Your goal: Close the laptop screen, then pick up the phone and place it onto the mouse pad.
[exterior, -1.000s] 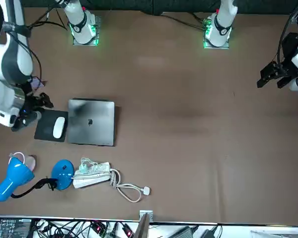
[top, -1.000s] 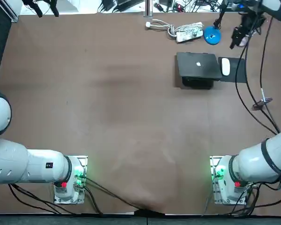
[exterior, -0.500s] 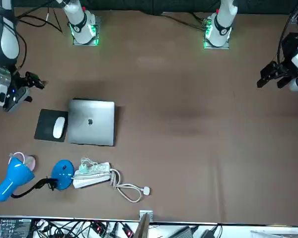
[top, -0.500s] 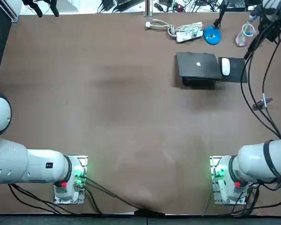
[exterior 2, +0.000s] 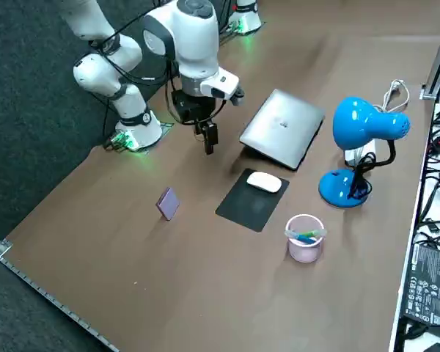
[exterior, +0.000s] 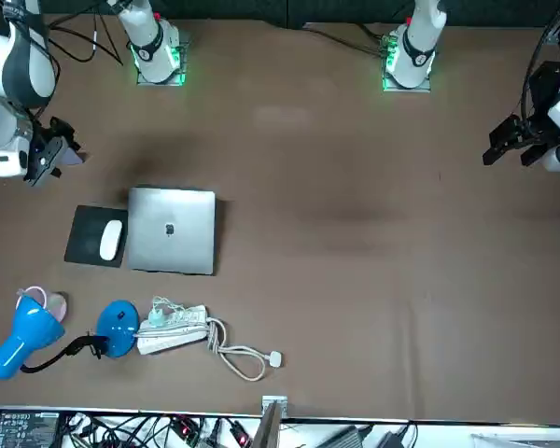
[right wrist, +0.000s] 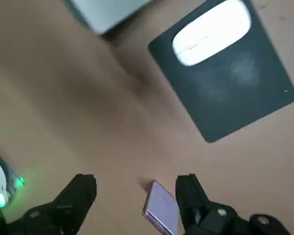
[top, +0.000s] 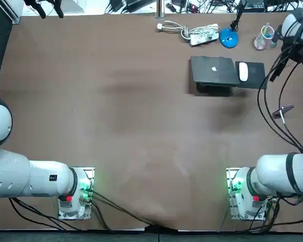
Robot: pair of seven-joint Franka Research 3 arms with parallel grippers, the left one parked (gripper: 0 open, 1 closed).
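Note:
The silver laptop lies shut on the brown table. Beside it is the black mouse pad with a white mouse on its laptop-side half. A lilac phone rests on the table nearer the robot than the pad. My right gripper hangs open and empty above the table between pad and phone. In the wrist view the phone shows between the spread fingers, with the pad beyond.
A blue desk lamp, a pink cup and a white power strip with its cable stand along the far edge behind the laptop. The table's right edge runs well away from the phone.
The right arm has swung back from the far corner near the pink cup towards the robot's side, and now hangs beside the mouse pad, closer to the phone. Laptop, mouse and phone have not moved.

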